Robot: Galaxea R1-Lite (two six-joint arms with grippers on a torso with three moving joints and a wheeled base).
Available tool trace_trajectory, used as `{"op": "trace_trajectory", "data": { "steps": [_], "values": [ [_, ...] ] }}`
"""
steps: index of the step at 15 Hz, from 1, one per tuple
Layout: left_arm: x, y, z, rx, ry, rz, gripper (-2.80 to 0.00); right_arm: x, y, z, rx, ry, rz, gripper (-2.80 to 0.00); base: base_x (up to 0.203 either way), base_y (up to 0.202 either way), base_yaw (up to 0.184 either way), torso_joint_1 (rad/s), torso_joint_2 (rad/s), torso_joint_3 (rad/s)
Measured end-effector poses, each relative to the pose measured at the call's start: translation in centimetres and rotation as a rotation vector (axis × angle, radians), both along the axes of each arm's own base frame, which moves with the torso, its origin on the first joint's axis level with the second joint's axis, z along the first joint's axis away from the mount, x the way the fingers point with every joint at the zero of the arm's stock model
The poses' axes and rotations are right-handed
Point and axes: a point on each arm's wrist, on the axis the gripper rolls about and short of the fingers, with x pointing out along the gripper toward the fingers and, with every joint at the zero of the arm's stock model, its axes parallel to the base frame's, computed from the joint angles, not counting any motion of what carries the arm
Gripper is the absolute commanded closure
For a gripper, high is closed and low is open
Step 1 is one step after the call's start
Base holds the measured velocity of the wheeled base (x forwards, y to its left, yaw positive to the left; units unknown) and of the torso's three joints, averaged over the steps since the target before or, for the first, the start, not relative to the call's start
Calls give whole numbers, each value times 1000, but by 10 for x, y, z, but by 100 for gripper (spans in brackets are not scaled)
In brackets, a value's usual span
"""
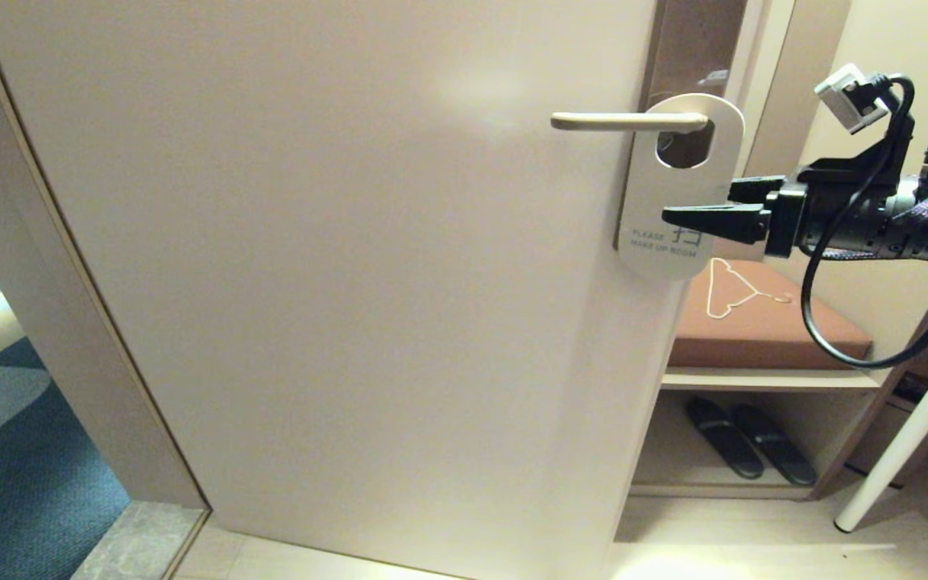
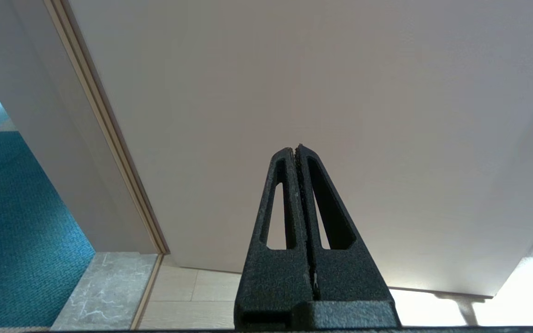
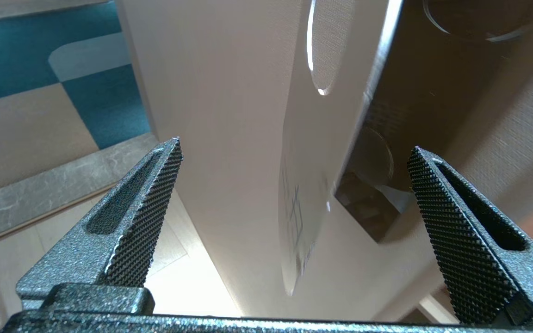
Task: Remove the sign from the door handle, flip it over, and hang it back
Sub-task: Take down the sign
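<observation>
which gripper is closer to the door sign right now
Right. The right gripper is open at the sign, one finger on each side of its edge. The left gripper is shut, low by the door, not near it.

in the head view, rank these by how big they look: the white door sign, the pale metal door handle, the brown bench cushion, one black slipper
1. Brown bench cushion, largest.
2. White oblong door sign.
3. Pale metal door handle, slim though nearly as long as the sign.
4. Black slipper, smallest, though it lies farther from the camera, so its place after the handle is unsure.
</observation>
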Motion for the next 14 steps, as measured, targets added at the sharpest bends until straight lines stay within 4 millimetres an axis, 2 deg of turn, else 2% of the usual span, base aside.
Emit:
{"op": "trace_trajectory", "data": {
  "steps": [11,12,14],
  "values": [
    [0,0,0,0,0,0,0,11,1,-8,-4,-3,2,-280,0,0,0,0,0,0],
    [0,0,0,0,0,0,0,12,1,-8,-4,-2,2,0,0,0,0,0,0,0],
    [0,0,0,0,0,0,0,12,1,-8,-4,-1,2,0,0,0,0,0,0,0]
  ]
}}
